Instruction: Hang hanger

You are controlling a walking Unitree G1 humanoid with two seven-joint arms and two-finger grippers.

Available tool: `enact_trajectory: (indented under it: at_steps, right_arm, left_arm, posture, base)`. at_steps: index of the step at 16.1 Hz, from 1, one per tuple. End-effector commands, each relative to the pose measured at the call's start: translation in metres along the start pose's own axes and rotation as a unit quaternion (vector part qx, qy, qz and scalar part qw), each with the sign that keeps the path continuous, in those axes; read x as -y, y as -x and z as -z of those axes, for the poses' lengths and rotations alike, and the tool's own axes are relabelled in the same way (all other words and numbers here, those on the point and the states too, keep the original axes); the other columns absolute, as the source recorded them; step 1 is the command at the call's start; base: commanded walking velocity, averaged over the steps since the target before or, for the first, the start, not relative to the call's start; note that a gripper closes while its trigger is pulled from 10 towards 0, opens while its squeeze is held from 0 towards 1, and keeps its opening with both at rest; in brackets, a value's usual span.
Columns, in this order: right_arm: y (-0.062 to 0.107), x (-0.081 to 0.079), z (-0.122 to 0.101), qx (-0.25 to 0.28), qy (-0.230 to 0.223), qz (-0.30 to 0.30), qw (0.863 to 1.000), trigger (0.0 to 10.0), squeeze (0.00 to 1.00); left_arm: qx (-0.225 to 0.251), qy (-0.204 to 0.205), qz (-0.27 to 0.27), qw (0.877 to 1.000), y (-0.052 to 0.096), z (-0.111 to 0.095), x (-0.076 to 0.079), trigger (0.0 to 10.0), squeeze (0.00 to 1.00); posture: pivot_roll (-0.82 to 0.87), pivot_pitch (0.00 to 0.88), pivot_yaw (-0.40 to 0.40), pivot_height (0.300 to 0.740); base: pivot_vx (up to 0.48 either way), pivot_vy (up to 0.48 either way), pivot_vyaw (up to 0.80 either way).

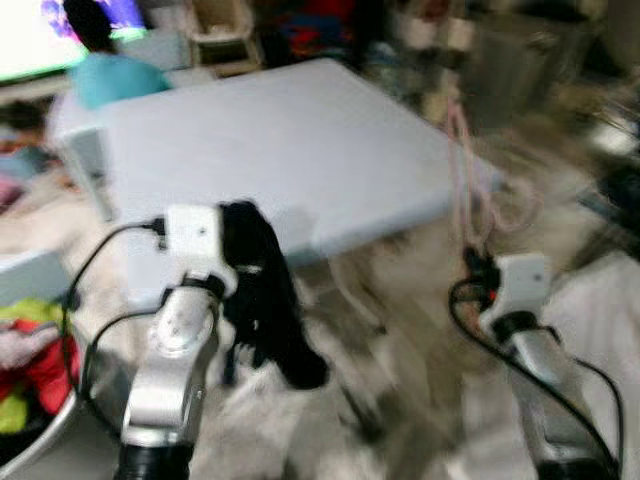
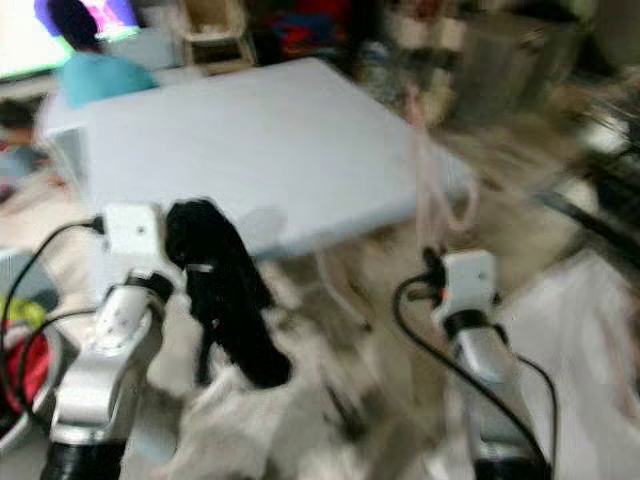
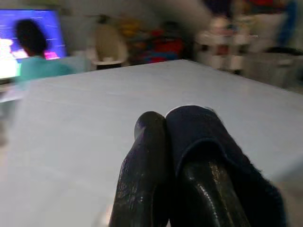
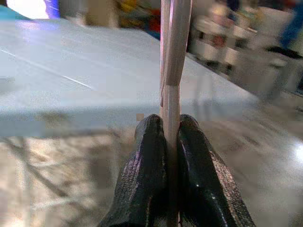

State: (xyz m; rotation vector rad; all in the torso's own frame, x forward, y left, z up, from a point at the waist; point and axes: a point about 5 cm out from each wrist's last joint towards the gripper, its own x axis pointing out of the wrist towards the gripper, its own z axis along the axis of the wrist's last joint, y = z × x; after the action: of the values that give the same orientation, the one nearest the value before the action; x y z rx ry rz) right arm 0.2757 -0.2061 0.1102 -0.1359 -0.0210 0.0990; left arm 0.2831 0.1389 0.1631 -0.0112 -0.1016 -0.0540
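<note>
The head views are blurred. My right gripper [image 1: 472,262] is shut on a pale pink hanger [image 1: 462,170], which rises upright from the fingers in front of the table's right corner. In the right wrist view the hanger's bar [image 4: 174,56] is pinched between the two black fingers [image 4: 147,156]. My left gripper [image 1: 250,262] is raised before the table's near edge, shut on a dark garment [image 1: 280,330] that hangs down from it. In the left wrist view the dark cloth [image 3: 208,132] drapes over one finger.
A wide pale blue table [image 1: 300,140] stands straight ahead. A person in a teal top [image 1: 110,70] sits beyond it, by a bright screen [image 1: 35,40]. A basket of coloured clothes [image 1: 30,370] is at lower left, white cloth [image 1: 600,310] at right.
</note>
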Motion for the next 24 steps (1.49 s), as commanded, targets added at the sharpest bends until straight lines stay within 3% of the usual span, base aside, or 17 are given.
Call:
enact_trajectory:
  at_steps: [1, 7, 9, 12, 13, 16, 18, 21, 24]
  right_arm:
    - [-0.003, -0.009, -0.006, 0.014, 0.001, -0.022, 1.0, 0.0, 0.0]
    - [-0.002, -0.009, -0.005, 0.015, -0.014, -0.024, 0.999, 0.0, 0.0]
    - [-0.002, -0.008, -0.006, 0.017, -0.015, -0.023, 0.999, 0.0, 0.0]
    - [0.002, -0.007, -0.002, 0.013, -0.015, -0.02, 1.0, 0.0, 0.0]
    - [0.003, -0.008, -0.001, 0.011, -0.016, -0.02, 1.0, 0.0, 0.0]
    - [0.005, -0.011, -0.003, 0.013, -0.016, -0.023, 1.0, 0.0, 0.0]
    - [0.011, -0.004, -0.002, 0.008, -0.011, -0.012, 1.0, 0.0, 0.0]
    - [0.015, -0.002, -0.003, 0.007, -0.007, -0.01, 1.0, 0.0, 0.0]
    - [0.014, -0.002, -0.004, 0.007, -0.006, -0.009, 1.0, 0.0, 0.0]
  left_arm:
    - [0.007, -0.011, -0.02, 1.0, 0.0, -0.003, -0.008, 10.0, 0.0]
    - [0.008, -0.034, -0.047, 0.998, -0.004, -0.004, -0.009, 10.0, 0.0]
    - [0.028, -0.049, -0.028, 0.998, -0.006, -0.011, -0.006, 10.0, 0.0]
    - [0.084, -0.072, 0.005, 0.994, -0.033, -0.043, -0.008, 10.0, 0.0]
    - [0.087, -0.074, 0.013, 0.993, -0.051, -0.05, -0.014, 10.0, 0.0]
    - [0.077, -0.064, 0.005, 0.995, -0.081, -0.058, -0.029, 10.0, 0.0]
    - [0.111, -0.076, 0.016, 0.991, -0.105, -0.081, -0.028, 10.0, 0.0]
    - [0.17, -0.05, 0.026, 0.984, -0.124, -0.117, -0.02, 10.0, 0.0]
    - [0.196, -0.037, 0.025, 0.98, -0.13, -0.132, -0.019, 10.0, 0.0]
  posture:
    - [-0.03, 0.033, 0.019, 0.74]
    - [-0.03, 0.038, 0.02, 0.74]
    - [-0.03, 0.043, 0.022, 0.74]
    - [-0.03, 0.046, 0.022, 0.74]
    - [-0.02, 0.053, 0.018, 0.74]
    - [-0.04, 0.063, 0.024, 0.74]
    - [-0.06, 0.077, 0.027, 0.74]
    - [-0.08, 0.086, 0.028, 0.74]
    - [-0.08, 0.085, 0.027, 0.74]
  base:
    - [0.0, 0.0, 0.78]
    - [0.0, 0.0, 0.26]
    - [0.0, 0.0, 0.0]
    - [0.0, 0.0, 0.0]
    - [0.0, 0.0, 0.0]
    - [0.0, 0.0, 0.0]
    - [0.0, 0.0, 0.0]
    - [0.105, 0.0, 0.0]
    - [0.3, 0.0, 0.0]
